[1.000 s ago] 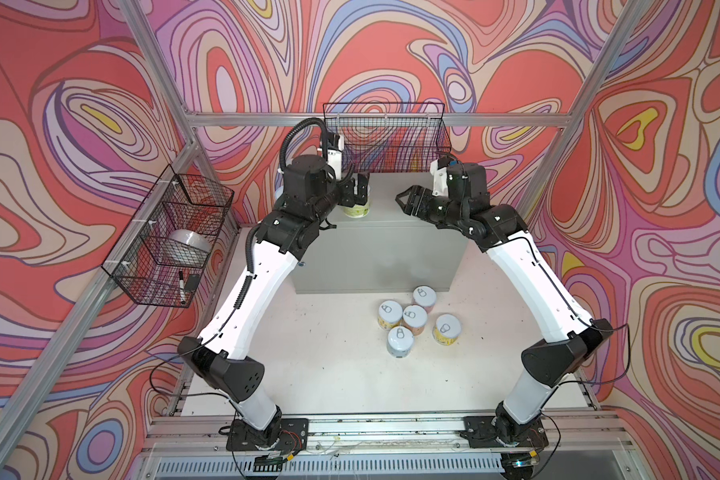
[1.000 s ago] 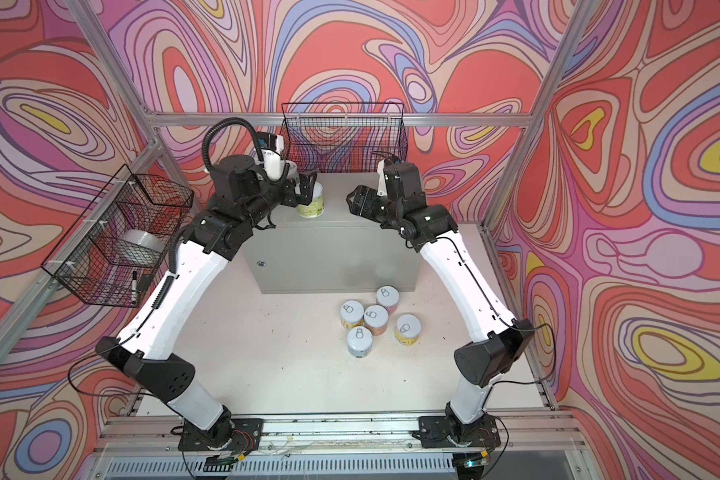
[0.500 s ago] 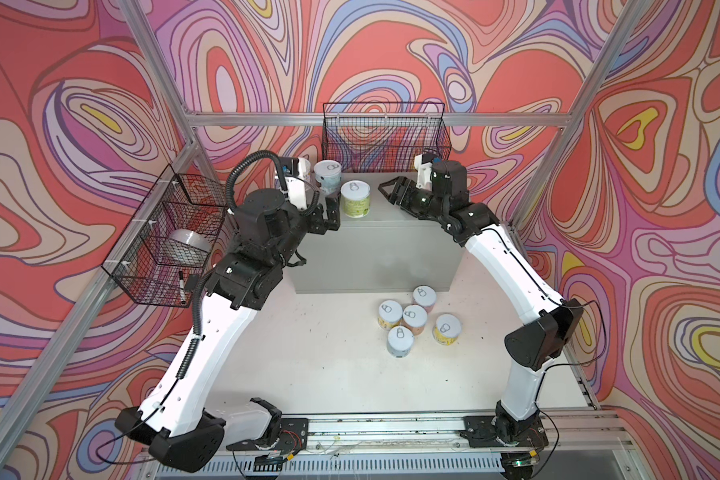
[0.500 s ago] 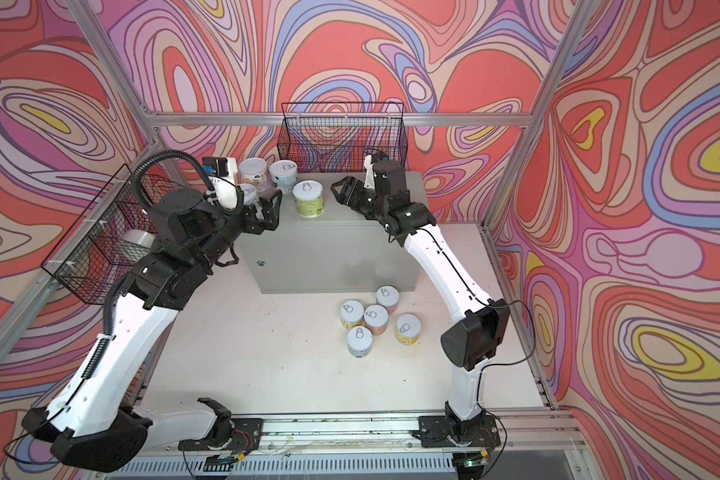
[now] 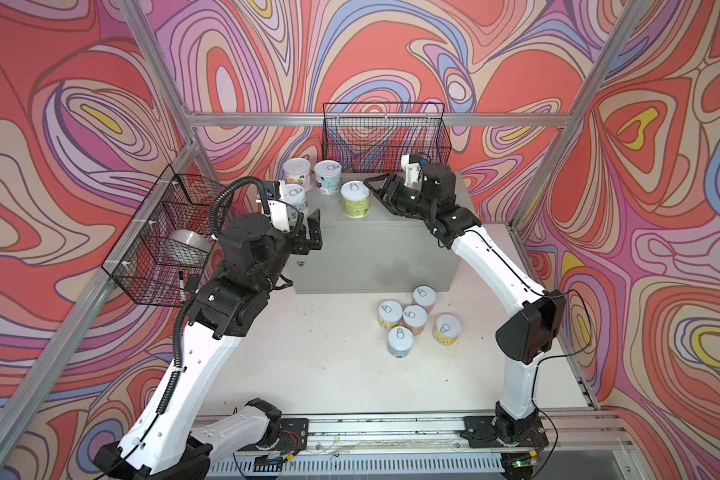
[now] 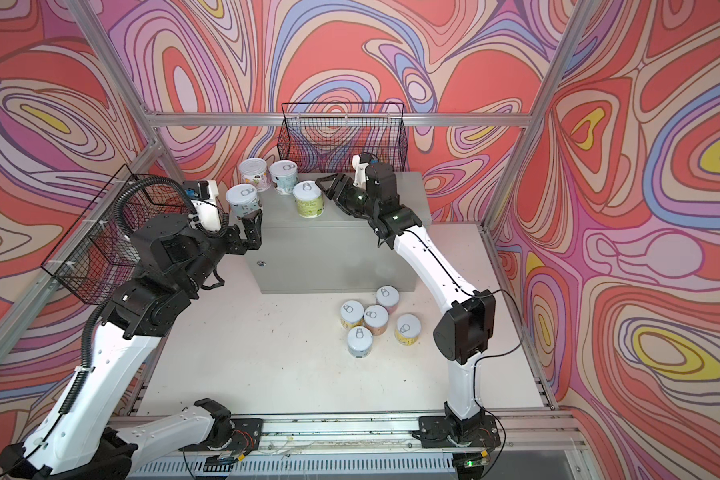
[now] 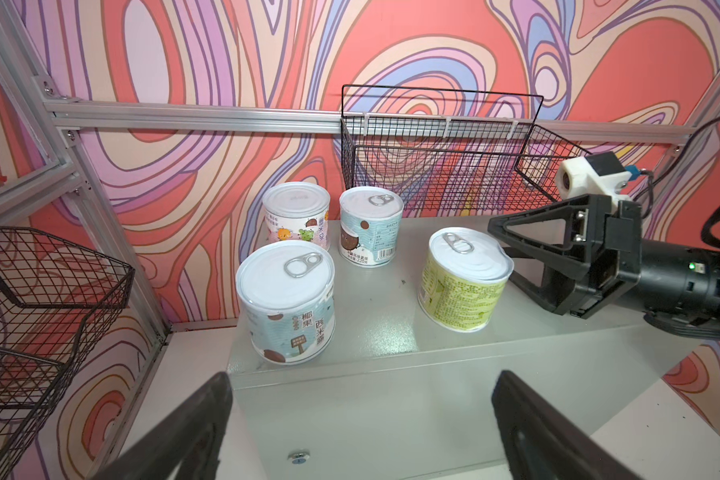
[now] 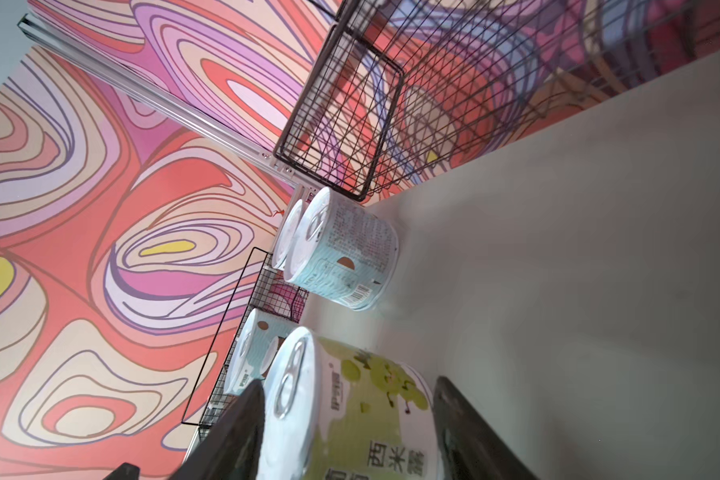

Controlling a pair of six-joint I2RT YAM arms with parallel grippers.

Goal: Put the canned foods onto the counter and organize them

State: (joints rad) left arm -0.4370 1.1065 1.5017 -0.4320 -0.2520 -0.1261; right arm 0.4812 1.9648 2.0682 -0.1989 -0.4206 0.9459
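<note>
**A:** Where does it stand?

**B:** Four cans are up on the flat top of the grey metal cabinet [image 5: 371,257]. The right fingers [image 7: 537,291] sit just beside the green can [image 5: 355,201]. They are part open, one above the other, and grip nothing. I can't tell whether a tip touches its wall.

**A:** And the other arm?

**B:** The left fingers [image 7: 192,428] are spread as wide as they go and empty. They hang before the cabinet, about level with the near blue can [image 7: 285,299].

**A:** What could go wrong?

**B:** It's slick on slick: a short tin cylinder with a glossy label on smooth painted sheet metal. A sideways shove could send the green can skating into the far blue can [image 7: 371,226] or the pink can [image 7: 296,216]. It could also go over the front edge, which is near. A push high up at the raised lid rim might tip it instead.

**A:** Anything else?

**B:** The near blue can stands close to the cabinet's corner, so a careless move forward by the left arm could clip it. Five cans [image 5: 415,318] are huddled on the white table [image 5: 308,353] at the cabinet's foot.
</note>
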